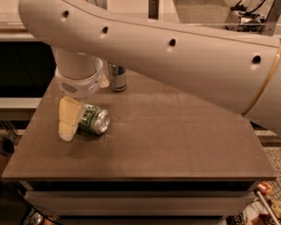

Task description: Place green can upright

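The green can (94,119) lies on its side on the brown table (178,139), left of the middle, with its silver end facing right and towards me. My gripper (69,122) hangs from the white wrist (78,76) straight down at the can's left end and covers that end. It does not hold the can yet.
A slimmer silver-and-blue can (117,76) stands upright at the back of the table, behind the wrist. My large white arm (178,55) crosses the upper view from the right. The table's front edge (140,176) is near; shelving lies to the left.
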`<move>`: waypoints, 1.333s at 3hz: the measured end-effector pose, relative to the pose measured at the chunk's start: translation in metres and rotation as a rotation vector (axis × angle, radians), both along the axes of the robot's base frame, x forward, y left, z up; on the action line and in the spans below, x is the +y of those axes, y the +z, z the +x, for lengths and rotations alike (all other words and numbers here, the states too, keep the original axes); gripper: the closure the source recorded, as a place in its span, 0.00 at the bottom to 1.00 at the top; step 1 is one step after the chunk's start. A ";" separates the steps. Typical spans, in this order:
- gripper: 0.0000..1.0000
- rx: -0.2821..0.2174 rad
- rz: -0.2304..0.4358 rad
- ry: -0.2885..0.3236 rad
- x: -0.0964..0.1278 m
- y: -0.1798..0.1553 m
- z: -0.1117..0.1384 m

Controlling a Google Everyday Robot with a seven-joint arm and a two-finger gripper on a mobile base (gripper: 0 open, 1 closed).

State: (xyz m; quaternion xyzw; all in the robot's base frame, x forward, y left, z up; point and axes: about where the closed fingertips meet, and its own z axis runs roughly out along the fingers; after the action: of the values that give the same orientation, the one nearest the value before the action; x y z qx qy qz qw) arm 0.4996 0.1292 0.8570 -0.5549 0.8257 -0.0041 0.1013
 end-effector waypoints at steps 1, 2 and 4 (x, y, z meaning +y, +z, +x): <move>0.18 -0.005 0.012 0.010 0.004 -0.002 0.008; 0.41 0.002 0.021 0.028 0.012 -0.008 0.011; 0.88 0.006 0.027 0.044 0.018 -0.013 0.012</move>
State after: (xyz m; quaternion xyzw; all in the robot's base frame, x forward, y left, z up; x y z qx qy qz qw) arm 0.5116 0.1468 0.8443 -0.5716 0.8136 0.0108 0.1063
